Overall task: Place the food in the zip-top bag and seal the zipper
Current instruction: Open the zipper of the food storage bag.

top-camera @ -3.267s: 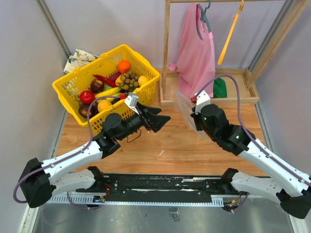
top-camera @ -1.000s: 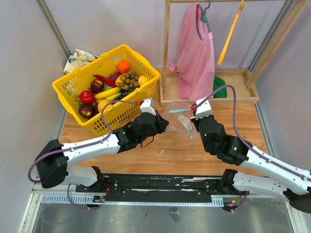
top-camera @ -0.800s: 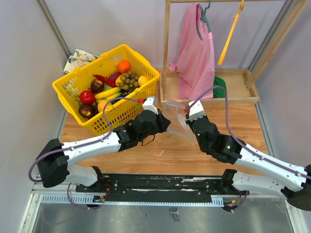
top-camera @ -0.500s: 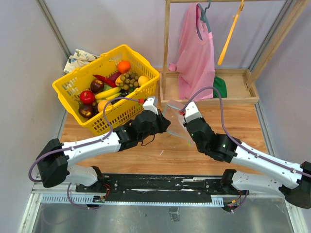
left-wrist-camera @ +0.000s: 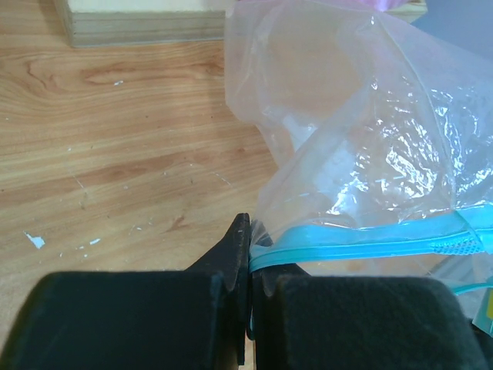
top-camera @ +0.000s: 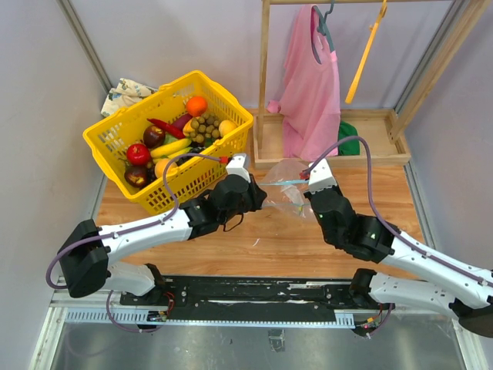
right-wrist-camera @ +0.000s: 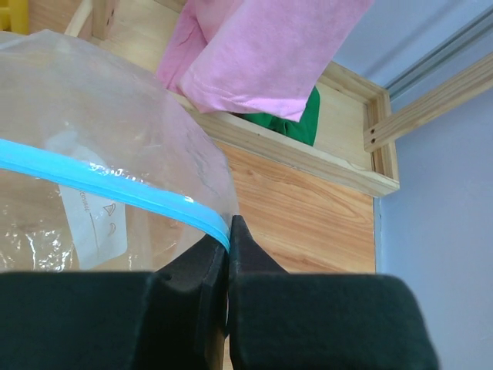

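Step in hand: getting the zip-top bag held & spread before loading. L pincer is together, clamped on one end of the blue-green zipper. R pincer is pinched the same way on the other end, so the strip runs straight btwn the two sets of tips and the clear film bulges out beyond them. Bag looks empty. The toy fruit & veg all sit in the yellow basket, well off to the L pincer's outer side. Next, I'd judge: the mouth must be parted, which needs a grip on one lip only and one arm freed to fetch food. Vs 3.3 s ago: R alone held the bag upright, while L was apart & empty near the basket. Vs 0.5 s ago: R has drawn away from L, so the strip is stretched.
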Robot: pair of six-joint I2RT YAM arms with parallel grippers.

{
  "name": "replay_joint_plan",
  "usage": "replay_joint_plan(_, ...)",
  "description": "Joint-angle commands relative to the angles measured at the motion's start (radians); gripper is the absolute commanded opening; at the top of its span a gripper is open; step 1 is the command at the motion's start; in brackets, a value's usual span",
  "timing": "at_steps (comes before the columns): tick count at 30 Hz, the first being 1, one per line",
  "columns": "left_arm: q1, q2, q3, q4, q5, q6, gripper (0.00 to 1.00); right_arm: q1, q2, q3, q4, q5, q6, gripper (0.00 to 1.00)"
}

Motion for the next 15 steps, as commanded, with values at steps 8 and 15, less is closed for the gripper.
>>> replay_joint_plan(8,0.010,-0.004,-0.005,0.133,0.105,0.085,0.28,0.001,0.059,0.007,0.045,-0.023,-0.051,0.01)
replay_joint_plan(15,0.013,-0.057,0.006,0.136,0.118,0.125,0.54,0.000,0.113,0.011,0.024,-0.047,-0.041,0.01)
